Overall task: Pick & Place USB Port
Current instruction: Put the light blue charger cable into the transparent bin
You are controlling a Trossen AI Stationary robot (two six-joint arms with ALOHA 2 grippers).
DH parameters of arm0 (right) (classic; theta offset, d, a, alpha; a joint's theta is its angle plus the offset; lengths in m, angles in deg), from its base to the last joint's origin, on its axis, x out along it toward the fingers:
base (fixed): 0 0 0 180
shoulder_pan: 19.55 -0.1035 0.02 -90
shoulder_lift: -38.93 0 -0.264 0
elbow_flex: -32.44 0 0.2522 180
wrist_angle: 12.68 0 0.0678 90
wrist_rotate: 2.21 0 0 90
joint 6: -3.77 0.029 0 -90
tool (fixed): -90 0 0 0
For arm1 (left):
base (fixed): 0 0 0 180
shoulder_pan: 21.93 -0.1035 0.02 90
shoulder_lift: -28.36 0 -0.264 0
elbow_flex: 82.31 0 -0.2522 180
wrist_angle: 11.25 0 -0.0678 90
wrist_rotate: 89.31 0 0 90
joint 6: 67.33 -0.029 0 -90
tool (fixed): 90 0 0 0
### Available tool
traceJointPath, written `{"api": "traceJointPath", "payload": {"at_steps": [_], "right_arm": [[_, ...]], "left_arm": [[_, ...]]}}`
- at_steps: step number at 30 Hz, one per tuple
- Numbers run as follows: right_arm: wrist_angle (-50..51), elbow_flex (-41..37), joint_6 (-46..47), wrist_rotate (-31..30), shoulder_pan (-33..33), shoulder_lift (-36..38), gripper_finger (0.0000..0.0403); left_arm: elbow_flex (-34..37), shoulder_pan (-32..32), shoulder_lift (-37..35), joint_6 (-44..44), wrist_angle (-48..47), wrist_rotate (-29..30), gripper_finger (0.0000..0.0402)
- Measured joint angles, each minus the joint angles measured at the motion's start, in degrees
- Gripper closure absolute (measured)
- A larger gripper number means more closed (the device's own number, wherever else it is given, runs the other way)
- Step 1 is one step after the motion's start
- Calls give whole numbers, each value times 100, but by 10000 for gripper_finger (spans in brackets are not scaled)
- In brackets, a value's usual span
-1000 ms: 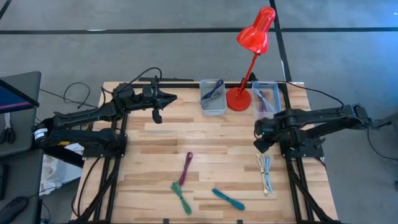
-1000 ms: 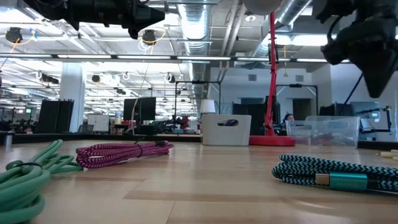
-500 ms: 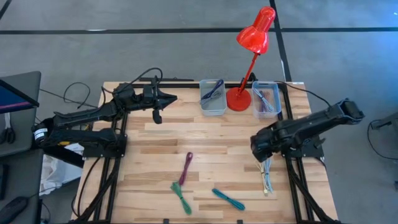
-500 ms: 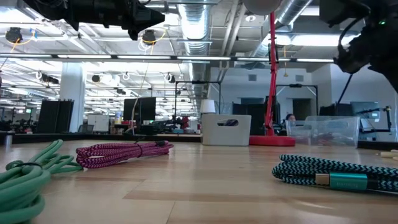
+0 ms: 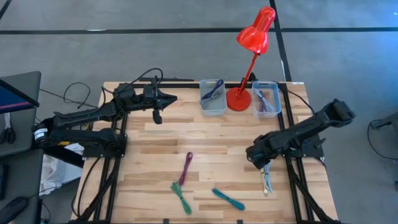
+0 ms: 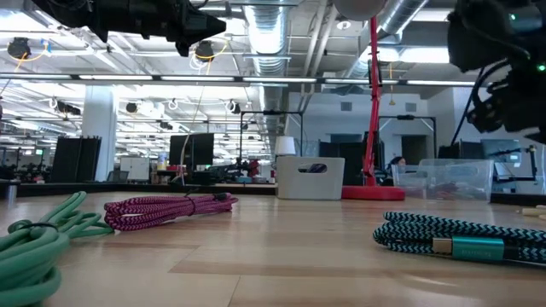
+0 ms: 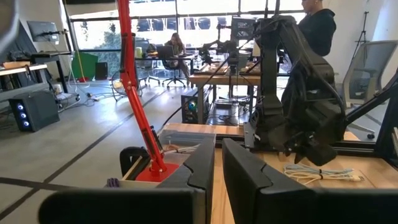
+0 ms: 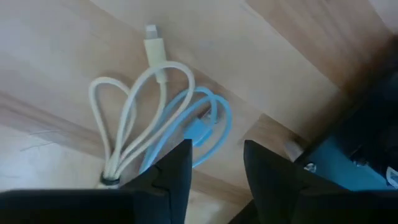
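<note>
Several coiled USB cables lie on the wooden table: a magenta one [image 5: 186, 168], a green one [image 5: 181, 197], a teal one [image 5: 227, 200], and a white cable [image 8: 134, 106] beside a light blue one [image 8: 202, 124] at the near right [image 5: 266, 174]. My right gripper [image 5: 256, 155] hovers open just above the white and blue pair, touching neither; its fingers [image 8: 171, 180] frame the blue loop from above. My left gripper [image 5: 157, 115] hangs shut over the far left of the table, with nothing in it.
A whitish bin and a clear bin [image 5: 212, 96] [image 5: 266, 98] with cables in them stand at the far edge, with the base of a red desk lamp [image 5: 239, 98] between them. The lamp's head [image 5: 255, 31] leans out past the far edge. Bare wood lies mid-table.
My right gripper has swung from beside the right bin toward the table's near edge and down, and now stands over the white and blue cables. The cables have stayed put.
</note>
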Motion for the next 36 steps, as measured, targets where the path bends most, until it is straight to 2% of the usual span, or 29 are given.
{"api": "traceJointPath", "payload": {"at_steps": [6,11,25,29,34,36], "right_arm": [[-347,-85,-21,-58,-34,-31,289],[-549,-87,-29,-187,-34,-86,295],[-648,-65,-535,-120,-32,-970,302],[-639,-72,-535,-116,-34,-1045,330],[-581,-80,-664,-129,-48,-1045,393],[-571,-81,-682,-149,-63,-1045,395]], "left_arm": [[0,0,1,-2,-4,-1,369],[0,0,2,-2,-6,0,369],[0,0,0,-1,-7,-1,369],[0,0,2,0,-7,0,369],[0,1,1,0,-7,-1,369],[0,0,1,0,-7,-1,369]]}}
